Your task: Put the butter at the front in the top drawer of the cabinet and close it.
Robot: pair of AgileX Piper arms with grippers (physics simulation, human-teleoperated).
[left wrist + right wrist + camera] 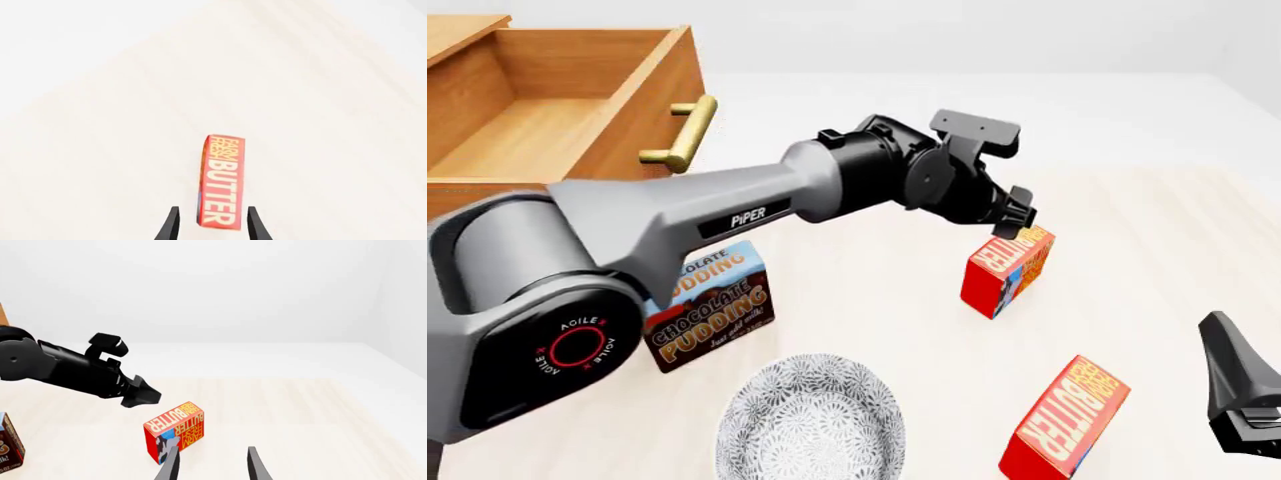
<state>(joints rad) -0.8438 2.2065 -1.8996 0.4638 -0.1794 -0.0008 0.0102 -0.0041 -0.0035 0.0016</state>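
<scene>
**Left claw poised over the butter, grasp not yet made**

Pale wooden counter (868, 300), plain white room behind it. Over on the far left stands the cabinet (454, 190), and its top drawer (547, 120) is already pulled out, with nothing to be seen inside and the brass handle (681, 135) jutting towards the middle. So the opening is done, and by my reckoning the pick-up is the step in hand.

Moving right, a Chocolate Pudding box (710, 305) stands just beside the left arm's base, with a patterned plate (811, 425) nearer the camera. Neither is part of this job.

Now the action: the left arm stretches across the counter, and the left claw (1014, 215) hangs right above the butter (1008, 270), which stands on the counter well apart from the drawer. The wrist view shows the fingers spread wide, one to each side of the carton's end, gripping nothing. Whether they touch it, I cannot tell.

Further right and closer in, a second butter carton (1068, 420) leans at a tilt. At the far right edge the right claw (212, 460) waits low, fingers parted, holding nothing.

Next up, I'd say: settle lower around the carton, squeeze squarely on its flat faces, lift, then swing left to the drawer.
</scene>
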